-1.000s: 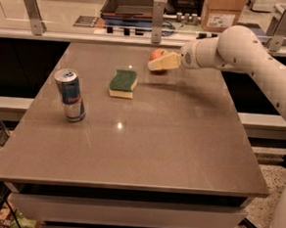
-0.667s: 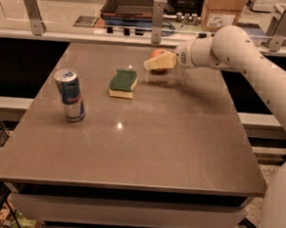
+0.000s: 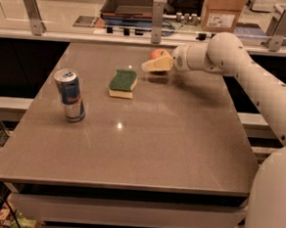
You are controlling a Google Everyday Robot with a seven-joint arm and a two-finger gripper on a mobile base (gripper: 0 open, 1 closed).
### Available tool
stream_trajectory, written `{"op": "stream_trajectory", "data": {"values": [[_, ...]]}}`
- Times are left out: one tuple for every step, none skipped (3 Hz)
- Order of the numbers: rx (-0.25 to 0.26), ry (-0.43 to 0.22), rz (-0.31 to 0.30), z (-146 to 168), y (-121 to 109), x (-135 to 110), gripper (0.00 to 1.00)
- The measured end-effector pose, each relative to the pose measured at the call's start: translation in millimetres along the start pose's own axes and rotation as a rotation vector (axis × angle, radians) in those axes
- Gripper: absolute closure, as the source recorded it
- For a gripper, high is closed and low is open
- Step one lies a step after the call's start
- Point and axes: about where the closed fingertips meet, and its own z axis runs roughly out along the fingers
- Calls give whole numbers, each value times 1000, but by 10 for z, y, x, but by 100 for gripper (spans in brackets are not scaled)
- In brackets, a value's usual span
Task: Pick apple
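Observation:
The apple point(image 3: 158, 54) is small, round and red-orange. It sits on the brown table point(image 3: 171, 137) near the far edge, to the right of the green sponge point(image 3: 123, 81). My gripper point(image 3: 156, 64) reaches in from the right on the white arm point(image 3: 244, 69). It sits at the apple, its cream tip in front of the apple's lower half, which it hides. Only the top of the apple shows above it. I cannot tell whether the gripper touches the apple.
A blue and silver drink can point(image 3: 69, 95) stands upright at the left of the table. A metal rail with posts point(image 3: 158, 14) runs behind the far edge, with a dark tray point(image 3: 133, 5) and a cardboard box point(image 3: 222, 11) beyond.
The gripper has moved a little to the left and nearer the apple. The apple, sponge and can have not moved.

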Motion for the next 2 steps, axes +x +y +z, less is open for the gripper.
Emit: {"op": "stream_trajectory", "data": {"values": [[0,0,1,3,-2,4,0],[-5,1,1,30,18,13,17]]}}
